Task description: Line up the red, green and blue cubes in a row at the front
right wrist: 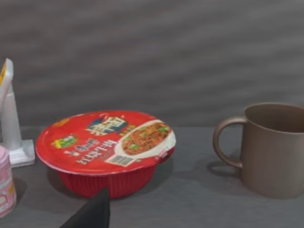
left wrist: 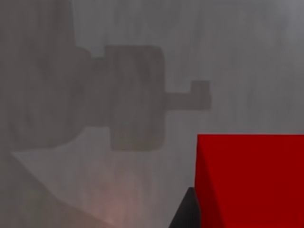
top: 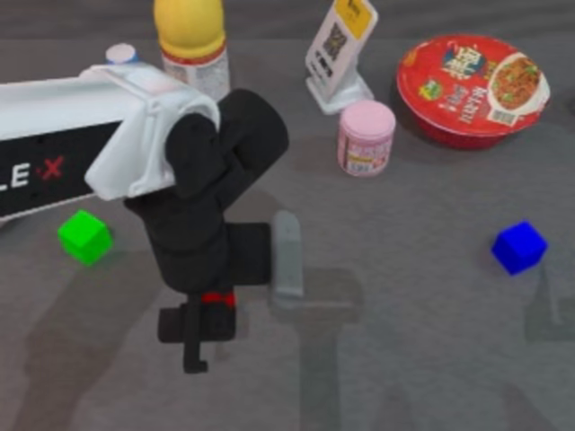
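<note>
A rendered simulation tabletop: flat grey surface [top: 422,359] with staged groceries, namely noodle bowl [top: 473,79], pink cup [top: 366,136], QR-code stand [top: 340,54].

Surface: grey table [top: 422,359]
Back row: yellow-capped bottle [top: 190,40], white sign stand [top: 340,54], red noodle bowl [top: 473,87]
Just in front: pink cup [top: 366,136], near the bowl
Left side: green cube [top: 85,236]
Right side: blue cube [top: 519,247]
Far right: brown mug [right wrist: 270,147], beside the bowl
</note>
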`<act>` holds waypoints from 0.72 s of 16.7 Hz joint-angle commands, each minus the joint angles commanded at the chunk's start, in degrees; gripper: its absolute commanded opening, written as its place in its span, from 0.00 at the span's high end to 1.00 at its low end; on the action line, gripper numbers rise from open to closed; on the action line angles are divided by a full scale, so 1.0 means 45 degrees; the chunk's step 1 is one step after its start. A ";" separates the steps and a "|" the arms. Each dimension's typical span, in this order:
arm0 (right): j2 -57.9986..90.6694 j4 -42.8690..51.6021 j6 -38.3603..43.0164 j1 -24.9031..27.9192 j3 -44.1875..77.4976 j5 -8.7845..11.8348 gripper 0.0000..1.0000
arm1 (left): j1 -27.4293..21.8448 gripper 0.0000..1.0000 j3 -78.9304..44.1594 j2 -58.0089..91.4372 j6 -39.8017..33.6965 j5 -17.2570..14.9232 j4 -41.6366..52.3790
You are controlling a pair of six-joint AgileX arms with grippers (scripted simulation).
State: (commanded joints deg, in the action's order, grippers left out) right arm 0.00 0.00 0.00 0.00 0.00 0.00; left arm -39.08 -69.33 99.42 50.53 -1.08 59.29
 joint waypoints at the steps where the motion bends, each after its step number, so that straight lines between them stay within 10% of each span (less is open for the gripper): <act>1: 0.0000 0.0000 0.0000 0.0000 0.0000 0.0000 0.00 | -0.0009 1.00 0.0102 0.0066 -0.0003 0.0002 -0.0174; 12: 0.0000 0.0000 0.0000 0.0000 0.0000 0.0000 0.00 | -0.0148 1.00 0.1978 0.1438 -0.0065 -0.0007 -0.3477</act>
State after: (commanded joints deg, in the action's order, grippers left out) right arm 0.00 0.00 0.00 0.00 0.00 0.00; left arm -39.75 -60.43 105.90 50.23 -1.11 43.65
